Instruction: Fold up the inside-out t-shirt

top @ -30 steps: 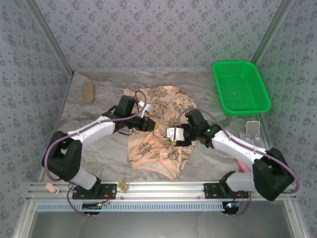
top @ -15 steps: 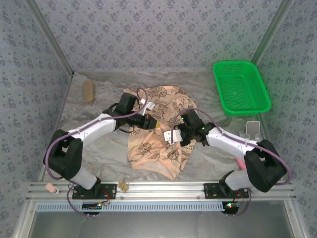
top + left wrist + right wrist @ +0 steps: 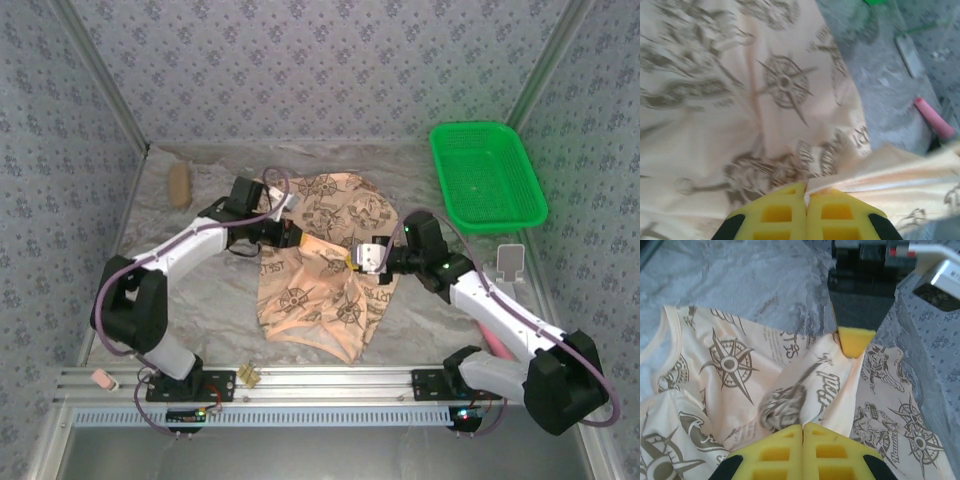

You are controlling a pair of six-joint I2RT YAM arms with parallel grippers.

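A: What's the setting?
B: A grey, crinkled table cover (image 3: 210, 315), boxed in by three walls (image 3: 320, 70) of blue-grey patterned paper.
A: Count the things.
B: One inside-out t-shirt (image 3: 310, 305) at the centre, one green basket (image 3: 487, 175) at two o'clock, one brown block (image 3: 179, 185) at ten, one pink stick (image 3: 497, 342) at four.
A: And the pincers?
B: Two. The left gripper (image 3: 805, 196) and right gripper (image 3: 802, 427) each press their yellow pads together on a raised fold of the shirt, close to each other.
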